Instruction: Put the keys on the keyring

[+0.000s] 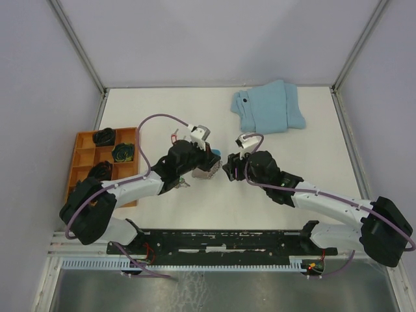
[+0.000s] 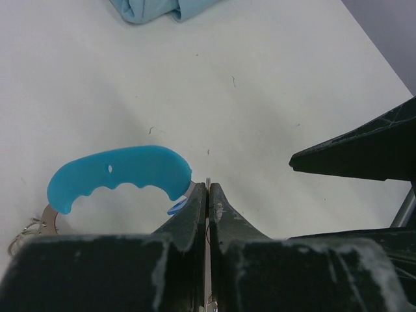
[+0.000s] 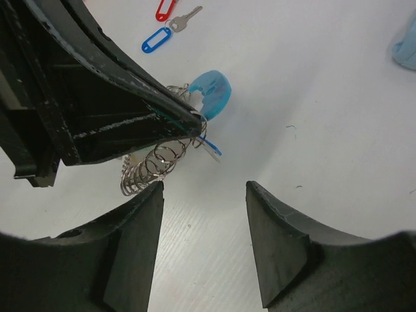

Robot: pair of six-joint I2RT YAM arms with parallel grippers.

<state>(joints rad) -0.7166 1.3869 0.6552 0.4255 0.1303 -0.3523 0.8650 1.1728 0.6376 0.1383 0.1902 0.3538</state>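
My left gripper point(image 1: 209, 164) point(image 2: 207, 187) is shut on the keyring's thin silver wire. The keyring's bright blue plastic section point(image 2: 120, 175) point(image 3: 211, 94) hangs in the air with grey wire coils point(image 3: 153, 166) bunched under the left fingers point(image 3: 130, 97). My right gripper point(image 1: 229, 168) point(image 3: 205, 188) is open and empty, just right of the keyring, facing the left gripper. A red-tagged key point(image 3: 164, 9) and a blue-tagged key point(image 3: 156, 39) lie beyond.
A folded light-blue cloth point(image 1: 268, 107) lies at the back right. An orange compartment tray point(image 1: 84, 156) with dark items stands at the left edge. The right gripper's fingers point(image 2: 364, 153) show at the right of the left wrist view.
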